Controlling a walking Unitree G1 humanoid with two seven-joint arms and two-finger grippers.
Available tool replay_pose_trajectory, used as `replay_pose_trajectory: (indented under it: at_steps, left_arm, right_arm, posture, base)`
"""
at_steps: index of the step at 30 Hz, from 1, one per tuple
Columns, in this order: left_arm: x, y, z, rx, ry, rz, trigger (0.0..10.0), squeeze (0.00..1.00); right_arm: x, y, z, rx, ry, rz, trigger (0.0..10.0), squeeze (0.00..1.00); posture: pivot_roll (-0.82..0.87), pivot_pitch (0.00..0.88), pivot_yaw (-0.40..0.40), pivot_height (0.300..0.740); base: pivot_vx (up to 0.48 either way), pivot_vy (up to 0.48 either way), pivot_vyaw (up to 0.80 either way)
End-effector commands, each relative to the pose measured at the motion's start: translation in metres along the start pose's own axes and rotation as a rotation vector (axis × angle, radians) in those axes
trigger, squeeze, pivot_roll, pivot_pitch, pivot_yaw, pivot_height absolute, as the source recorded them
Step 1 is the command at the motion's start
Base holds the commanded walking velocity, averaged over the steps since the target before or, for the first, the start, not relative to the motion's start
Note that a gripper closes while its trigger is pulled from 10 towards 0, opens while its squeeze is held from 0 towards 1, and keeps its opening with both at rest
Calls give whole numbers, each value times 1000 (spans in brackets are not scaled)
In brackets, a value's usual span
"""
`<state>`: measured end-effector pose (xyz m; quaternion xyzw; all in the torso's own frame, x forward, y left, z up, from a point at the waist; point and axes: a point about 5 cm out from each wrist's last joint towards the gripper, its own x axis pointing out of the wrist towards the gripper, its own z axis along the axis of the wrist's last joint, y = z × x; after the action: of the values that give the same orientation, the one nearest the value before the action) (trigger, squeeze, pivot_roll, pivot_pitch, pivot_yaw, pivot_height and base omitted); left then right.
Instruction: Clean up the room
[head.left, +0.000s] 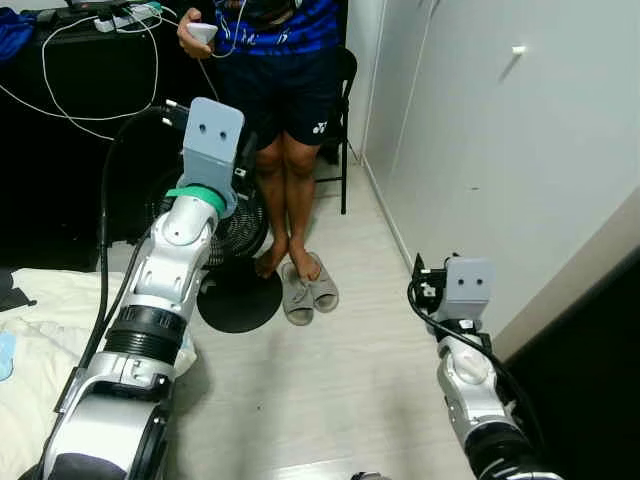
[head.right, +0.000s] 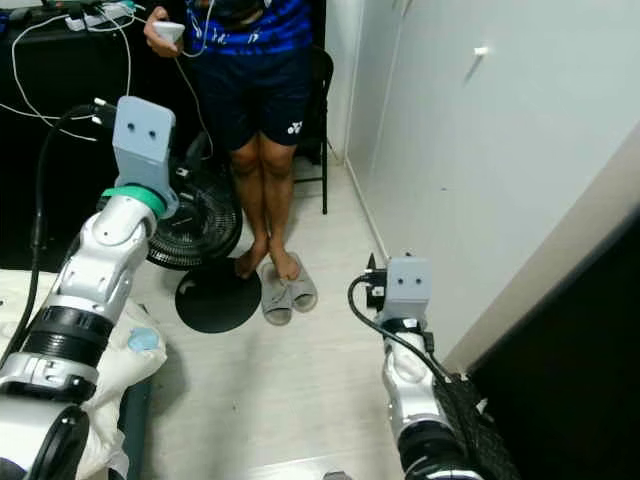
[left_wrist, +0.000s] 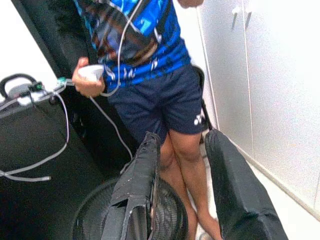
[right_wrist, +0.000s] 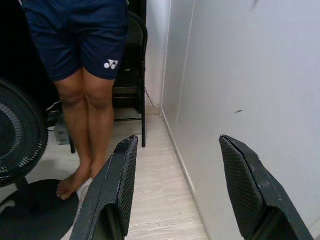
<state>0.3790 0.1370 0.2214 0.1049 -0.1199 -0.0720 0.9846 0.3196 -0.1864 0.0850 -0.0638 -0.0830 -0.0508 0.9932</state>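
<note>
Left pincer (left_wrist: 182, 190) raised, fingers spread, nothing between; aimed toward person (head.left: 285, 90) standing barefoot in blue striped shirt and dark shorts, white controller (head.left: 202, 32) in hand. Right pincer (right_wrist: 187, 190) low, near white wall (head.left: 500, 150), fingers apart, empty. Black floor fan (head.right: 205, 225) on round base just beside person's feet. Grey slippers (head.left: 308, 290) on pale wood floor (head.left: 330, 390), touching person's toes. White bedding (head.left: 35, 340) at robot's left, crumpled. Black chair (right_wrist: 131, 65) behind person. Cables (head.left: 60, 70) draped over dark surface (head.left: 70, 120).
</note>
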Motion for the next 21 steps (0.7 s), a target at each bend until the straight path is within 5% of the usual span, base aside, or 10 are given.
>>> replay_pose_trajectory:
  at_steps: [1, 21]
  left_arm:
    - [-2, 0, -4, -11, 22, 11, 10000, 0]
    - [-18, -7, -24, -160, 76, 145, 10000, 0]
  right_arm:
    - [-2, -1, -2, 2, 8, -2, 10000, 0]
    - [6, -12, 2, -99, 28, 117, 10000, 0]
  posture:
    - [-15, 0, 89, 740]
    - [31, 2, -105, 740]
  base:
    - [0, 0, 0]
    - [0, 0, 0]
